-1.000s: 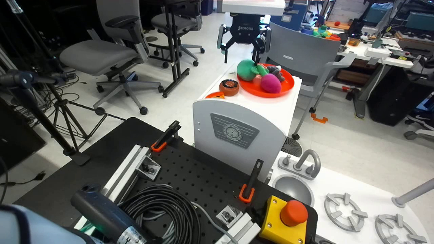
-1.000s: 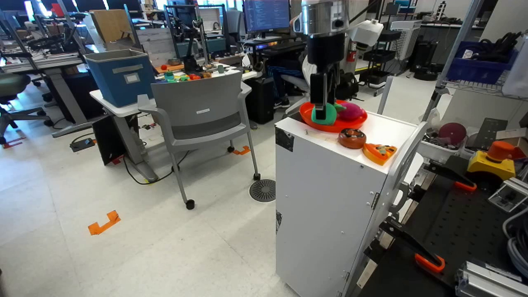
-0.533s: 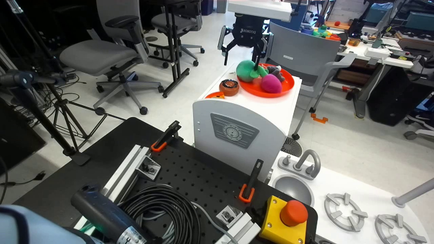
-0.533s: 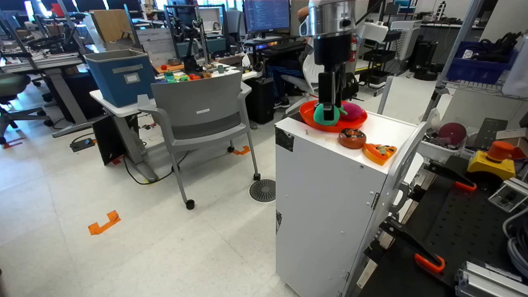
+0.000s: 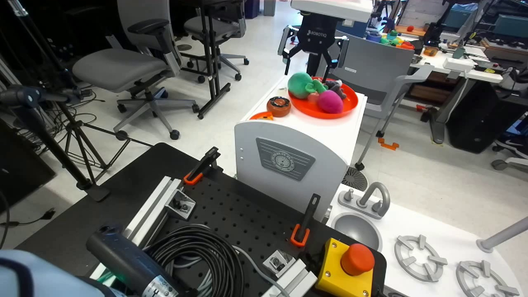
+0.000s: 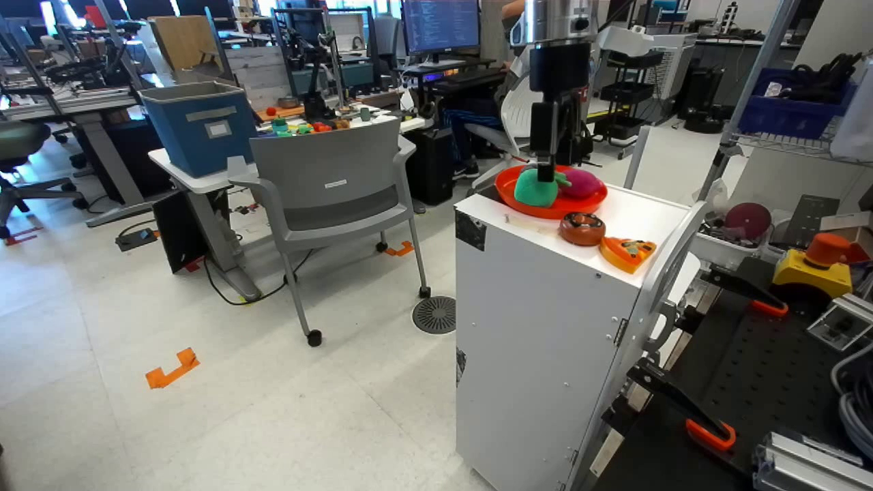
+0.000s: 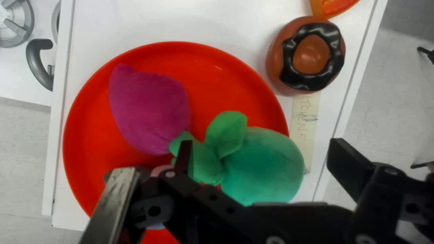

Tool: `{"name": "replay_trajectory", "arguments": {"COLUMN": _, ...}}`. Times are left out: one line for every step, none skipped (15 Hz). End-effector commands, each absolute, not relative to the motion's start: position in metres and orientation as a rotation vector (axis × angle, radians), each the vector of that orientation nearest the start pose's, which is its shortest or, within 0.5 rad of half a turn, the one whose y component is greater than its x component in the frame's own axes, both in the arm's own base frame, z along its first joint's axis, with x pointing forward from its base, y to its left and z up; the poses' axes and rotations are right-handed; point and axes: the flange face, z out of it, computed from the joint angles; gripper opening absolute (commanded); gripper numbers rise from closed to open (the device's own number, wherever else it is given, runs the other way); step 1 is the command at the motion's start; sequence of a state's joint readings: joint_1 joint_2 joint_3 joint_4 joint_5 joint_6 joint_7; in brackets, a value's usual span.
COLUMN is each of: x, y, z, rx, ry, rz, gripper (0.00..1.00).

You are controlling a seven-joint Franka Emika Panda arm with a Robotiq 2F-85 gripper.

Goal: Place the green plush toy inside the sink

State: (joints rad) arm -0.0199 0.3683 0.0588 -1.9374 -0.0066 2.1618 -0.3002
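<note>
Under the wide-spread claw [image 5: 306,77], the green plush toy [image 7: 268,169] lies ungrasped, its trip to the sink [image 5: 358,232] still ahead.

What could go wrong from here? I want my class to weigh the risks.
Closing the open tool might also pinch the leafy green pieces between its fingers, dragging the magenta toy they seem to touch. The green plush toy overlaps the rim of the red tray in the wrist view, so a low grasp could shift the tray. Later, the faucet beside the sink could snag the toy.
</note>
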Motion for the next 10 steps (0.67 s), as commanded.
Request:
{"name": "replay_trajectory", "arguments": {"x": 0.6057, "y": 0.0119, "z": 0.2984, "rx": -3.049, "ry": -0.464, "rz": 0.157, "gripper": 1.00}}
{"name": "replay_trajectory", "arguments": {"x": 0.6062, "y": 0.0114, "z": 0.2997, "rx": -3.054, "ry": -0.459, "rz": 0.150, "gripper": 1.00}}
{"name": "replay_trajectory", "arguments": {"x": 0.6065, "y": 0.0112, "z": 0.3005, "rx": -3.059, "ry": -0.456, "rz": 0.145, "gripper": 1.00}}
{"name": "replay_trajectory", "arguments": {"x": 0.6067, "y": 0.0120, "z": 0.3008, "rx": -3.065, "ry": -0.453, "rz": 0.143, "gripper": 1.00}}
{"name": "replay_trajectory", "arguments": {"x": 0.6069, "y": 0.0125, "z": 0.3010, "rx": -3.070, "ry": -0.446, "rz": 0.140, "gripper": 1.00}}
{"name": "replay_trajectory", "arguments": {"x": 0.6067, "y": 0.0122, "z": 0.3011, "rx": -3.076, "ry": -0.439, "rz": 0.141, "gripper": 1.00}}
{"name": "replay_trajectory", "arguments": {"x": 0.6066, "y": 0.0111, "z": 0.3010, "rx": -3.080, "ry": -0.430, "rz": 0.142, "gripper": 1.00}}
{"name": "replay_trajectory", "arguments": {"x": 0.6067, "y": 0.0101, "z": 0.3012, "rx": -3.083, "ry": -0.418, "rz": 0.141, "gripper": 1.00}}
{"name": "replay_trajectory", "arguments": {"x": 0.6071, "y": 0.0094, "z": 0.3014, "rx": -3.084, "ry": -0.407, "rz": 0.138, "gripper": 1.00}}
{"name": "replay_trajectory", "arguments": {"x": 0.6073, "y": 0.0098, "z": 0.3016, "rx": -3.084, "ry": -0.403, "rz": 0.133, "gripper": 1.00}}
